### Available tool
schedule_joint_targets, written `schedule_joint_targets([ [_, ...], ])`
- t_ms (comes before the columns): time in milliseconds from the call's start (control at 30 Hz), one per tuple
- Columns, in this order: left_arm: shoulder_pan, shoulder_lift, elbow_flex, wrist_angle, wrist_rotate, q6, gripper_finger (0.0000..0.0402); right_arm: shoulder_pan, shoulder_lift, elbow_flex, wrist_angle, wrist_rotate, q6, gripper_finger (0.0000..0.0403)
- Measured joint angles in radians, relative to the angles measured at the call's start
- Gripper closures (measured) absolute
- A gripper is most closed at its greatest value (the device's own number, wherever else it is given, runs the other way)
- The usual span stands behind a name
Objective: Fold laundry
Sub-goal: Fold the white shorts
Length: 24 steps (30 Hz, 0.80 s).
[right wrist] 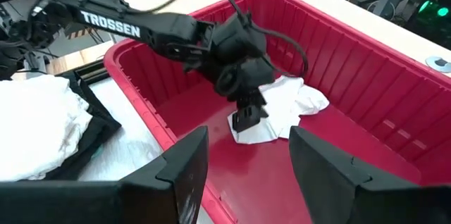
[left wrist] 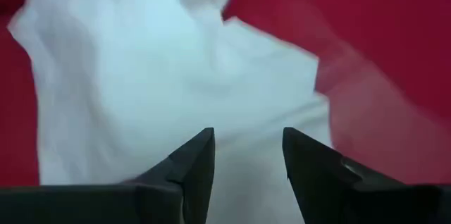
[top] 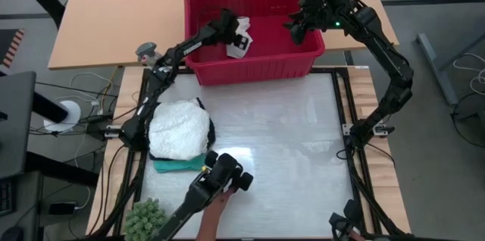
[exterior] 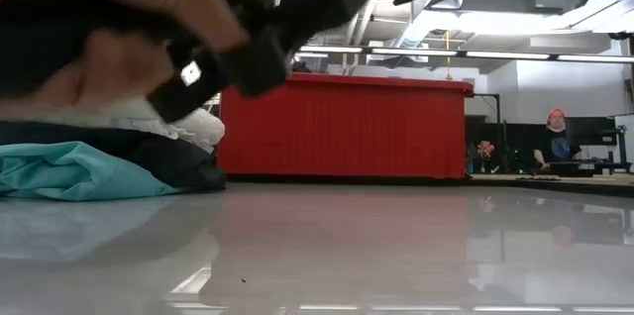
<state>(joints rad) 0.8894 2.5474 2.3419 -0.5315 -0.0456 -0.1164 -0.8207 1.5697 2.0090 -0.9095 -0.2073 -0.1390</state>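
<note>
You're at the pick-up step; left pincer [top: 241,42], jaws part open over the white garment [right wrist: 282,108] in the red basket [top: 227,74] upper centre, needs to drop and close; right pincer [top: 297,29] hovers open, empty.

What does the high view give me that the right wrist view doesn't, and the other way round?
The high view: the teal garment under the pile, the green fuzzy plant, a person's hand holding a dark device at the table's near edge, and the right pincer hovering open over the red basket.

The right wrist view: the basket's ribbed inner wall up close.

Both: the left pincer down in the basket at the white garment, and the white pile on black cloth.
</note>
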Motion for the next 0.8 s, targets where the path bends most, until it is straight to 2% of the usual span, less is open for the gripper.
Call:
schedule_joint_targets([
  [200,0.006,0.045,-0.001,0.017,-0.07,0.049,0.0245,0.0,0.0,0.0,0.001,-0.001,0.0,0.0182],
  [367,0.037,0.085,0.005,-0.018,0.012,-0.075,0.0246,0.006,0.0,0.0,0.002,-0.008,0.0,0.0182],
  [433,0.041,0.09,0.015,-0.052,-0.033,-0.071,0.0248,0.012,0.0,0.0,0.005,-0.008,0.0,0.0182],
  [467,0.046,0.09,0.018,-0.064,-0.022,-0.069,0.0252,0.015,0.0,0.0,0.006,-0.01,0.0,0.0182],
  [567,0.06,0.09,0.018,-0.083,0.042,-0.07,0.029,0.017,0.0,0.0,0.007,-0.013,0.0,0.0182],
  [667,0.07,0.09,0.018,-0.098,0.087,-0.085,0.037,0.016,0.0,0.0,0.019,-0.013,-0.001,0.0182],
  [700,0.072,0.09,0.018,-0.099,0.1,-0.096,0.0385,0.016,0.0,0.0,0.025,-0.013,-0.001,0.0182],
  [800,0.072,0.09,0.018,-0.098,0.114,-0.134,0.0397,0.014,0.0,0.0,0.038,-0.013,-0.002,0.0182],
])
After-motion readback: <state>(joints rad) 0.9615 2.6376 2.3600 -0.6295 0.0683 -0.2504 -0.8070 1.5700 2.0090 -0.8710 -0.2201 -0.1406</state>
